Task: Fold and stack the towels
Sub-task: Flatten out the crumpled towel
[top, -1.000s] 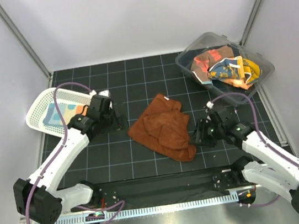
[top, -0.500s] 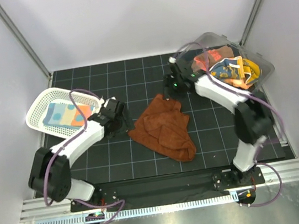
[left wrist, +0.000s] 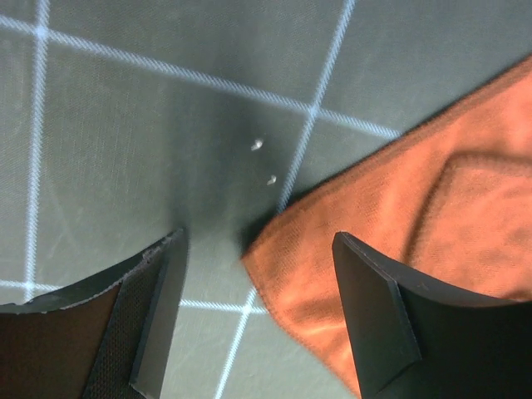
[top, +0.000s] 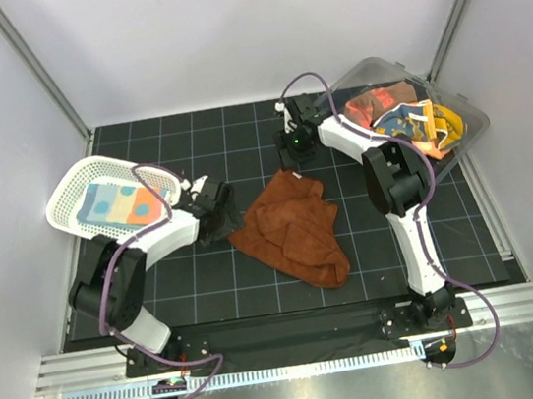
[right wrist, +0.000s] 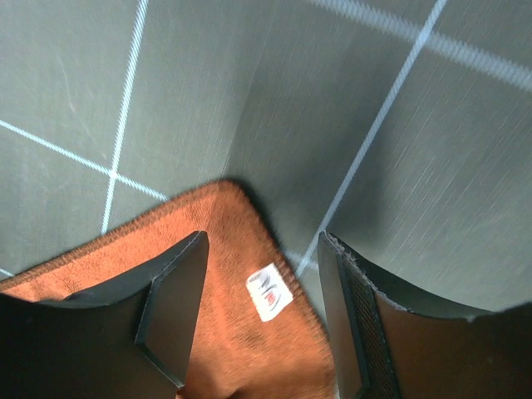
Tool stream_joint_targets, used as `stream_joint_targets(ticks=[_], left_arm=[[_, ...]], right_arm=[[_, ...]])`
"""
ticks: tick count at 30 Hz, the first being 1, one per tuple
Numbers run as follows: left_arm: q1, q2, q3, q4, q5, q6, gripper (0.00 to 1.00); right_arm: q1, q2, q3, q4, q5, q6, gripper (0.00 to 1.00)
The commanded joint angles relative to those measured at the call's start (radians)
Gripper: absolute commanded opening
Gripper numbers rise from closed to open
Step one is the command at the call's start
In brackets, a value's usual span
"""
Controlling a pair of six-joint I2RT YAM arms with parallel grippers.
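your left gripper (top: 216, 220) (left wrist: 259, 249) is spread wide and empty, jaws straddling the left corner of the rust-brown towel (top: 290, 228) (left wrist: 432, 216). it has crept in closer over the last second. the towel lies rumpled mid-mat, its long axis running from the far corner to a near tip that points toward the arm bases, leaning right. big change: your right gripper (top: 291, 148) (right wrist: 264, 249) has swung from the near side up to that far corner, open and holding nothing, over the white label (right wrist: 270, 293). with two corners bracketed, a pinch-and-spread looks likely. the patterned towels (top: 405, 122) wait in the clear bin (top: 455, 94).
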Motion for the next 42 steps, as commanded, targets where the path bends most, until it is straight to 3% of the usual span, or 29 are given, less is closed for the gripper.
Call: stream_joint_targets(ticks=[1, 10, 14, 18, 22, 23, 28, 33, 36, 38, 39, 41, 42], left_arm=[[-0.002, 0.054, 0.019, 0.059, -0.016, -0.020, 0.75], [0.000, 0.088, 0.020, 0.086, 0.020, -0.034, 0.70], [0.000, 0.083, 0.014, 0.094, 0.048, -0.040, 0.61], [-0.002, 0.065, -0.004, 0.071, 0.057, -0.046, 0.59], [-0.002, 0.031, -0.035, 0.065, 0.051, -0.048, 0.61], [-0.002, 0.025, -0.040, 0.054, 0.051, -0.045, 0.62], [-0.017, -0.013, -0.070, 0.076, 0.073, -0.042, 0.66], [-0.040, -0.009, -0.070, 0.073, 0.074, -0.054, 0.65], [-0.045, 0.025, -0.064, 0.062, 0.056, -0.059, 0.57], [-0.045, 0.042, -0.061, 0.063, 0.047, -0.065, 0.44], [-0.045, 0.051, -0.058, 0.063, 0.045, -0.065, 0.31], [-0.045, 0.059, -0.047, 0.059, 0.030, -0.057, 0.21], [-0.045, 0.066, -0.024, 0.041, 0.022, -0.050, 0.10]], right_arm=[[-0.011, 0.024, 0.054, 0.045, -0.104, -0.072, 0.63], [-0.013, 0.050, 0.008, 0.056, -0.286, -0.114, 0.54], [-0.012, 0.059, -0.004, 0.042, -0.304, -0.112, 0.50], [-0.013, 0.045, -0.037, 0.039, -0.279, -0.161, 0.48], [-0.015, 0.048, -0.034, 0.031, -0.251, -0.169, 0.36], [-0.013, 0.048, -0.034, 0.030, -0.244, -0.168, 0.25], [-0.013, 0.027, -0.064, 0.076, -0.189, -0.131, 0.01], [-0.013, 0.015, -0.077, 0.088, -0.185, -0.120, 0.01], [-0.013, 0.007, -0.090, 0.089, -0.185, -0.095, 0.01], [-0.013, -0.001, -0.101, 0.096, -0.185, -0.094, 0.01], [-0.013, -0.010, -0.113, 0.100, -0.185, -0.092, 0.01], [-0.013, -0.021, -0.126, 0.106, -0.182, -0.083, 0.01], [-0.012, -0.034, -0.135, 0.106, -0.176, -0.077, 0.01]])
